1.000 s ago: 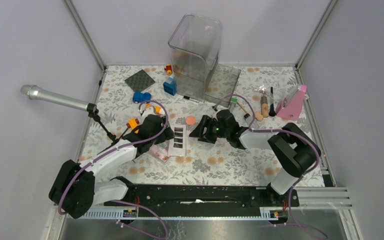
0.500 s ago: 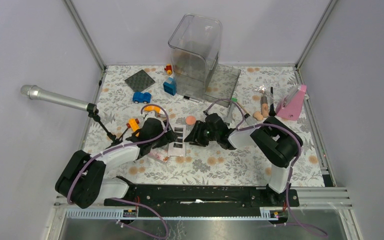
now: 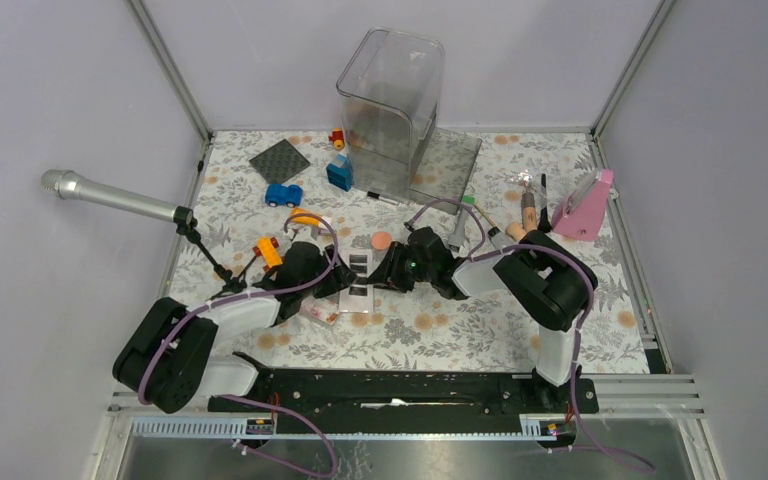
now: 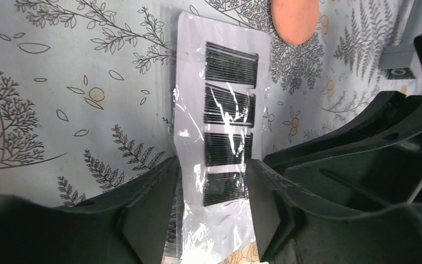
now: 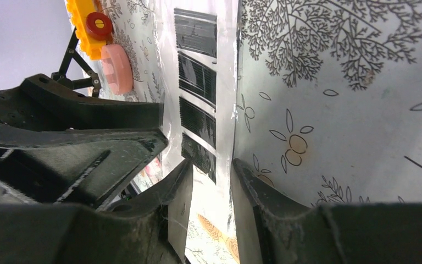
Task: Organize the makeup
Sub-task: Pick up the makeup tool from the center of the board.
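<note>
Near the middle of the floral-patterned table cover [image 3: 460,322], the left gripper [image 4: 211,206] is held low with its jaws parted to about the width of the white palette with dark squares [image 4: 228,118]. One plastic-wrapped end of the palette is flanked by both fingers, though firm contact cannot be confirmed. From the right, the right gripper [image 5: 211,190] is set astride the palette's long edge with a narrower gap, and nothing is seen to be clamped. This two-sided approach is probably meant to steady the thin, slippery pack for lifting. A coral-pink round disc [image 4: 294,19] is seen just beyond the palette's far end, untouched.
</note>
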You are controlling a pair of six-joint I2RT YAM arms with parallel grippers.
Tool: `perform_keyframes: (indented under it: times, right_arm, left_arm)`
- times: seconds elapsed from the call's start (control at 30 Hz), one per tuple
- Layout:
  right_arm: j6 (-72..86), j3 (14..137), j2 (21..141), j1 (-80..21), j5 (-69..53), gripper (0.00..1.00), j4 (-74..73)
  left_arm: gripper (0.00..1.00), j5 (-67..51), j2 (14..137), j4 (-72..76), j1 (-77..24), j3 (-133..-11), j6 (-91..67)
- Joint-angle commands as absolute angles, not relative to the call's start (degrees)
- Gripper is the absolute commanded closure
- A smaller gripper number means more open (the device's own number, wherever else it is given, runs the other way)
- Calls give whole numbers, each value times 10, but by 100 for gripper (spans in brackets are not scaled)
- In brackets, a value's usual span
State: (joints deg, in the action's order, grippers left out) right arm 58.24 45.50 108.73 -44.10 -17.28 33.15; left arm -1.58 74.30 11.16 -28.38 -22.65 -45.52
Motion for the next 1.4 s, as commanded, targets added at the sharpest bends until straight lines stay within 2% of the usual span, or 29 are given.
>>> perform_keyframes:
  times: [0.0, 0.27, 0.47, 0.6, 0.77, 1.0, 1.17, 1.23, 1.37]
  right_arm:
    - [582, 462, 1117, -448, -160, 61, 309]
    - [585, 461, 1123, -449, -162, 62, 311]
    - [578, 458, 1116, -449, -156, 61, 304]
    - [558, 454, 1093, -449, -135, 55, 276]
    - [541, 440, 1060, -449, -114, 36, 258]
    - [557, 408, 1038, -448, -128, 28, 306]
    - [574, 382, 1034, -448, -178, 22, 419]
    - [586, 372, 1035, -449, -190, 16, 463]
    - [624, 353, 1035, -448, -210, 15, 550]
  left_arm:
    - [47, -41, 749, 98, -282, -193, -467]
    - [72, -71, 768, 142, -281, -187, -481]
    - [100, -69, 756, 127, -277, -198, -480]
    - [100, -53, 716, 92, -275, -210, -477]
    - [100, -42, 641, 58, -273, -221, -480]
    - [100, -57, 581, 34, -270, -248, -491]
    - [100, -91, 568, 47, -270, -257, -506]
    - [100, -105, 561, 61, -269, -255, -515]
    - [100, -121, 544, 83, -270, -249, -529]
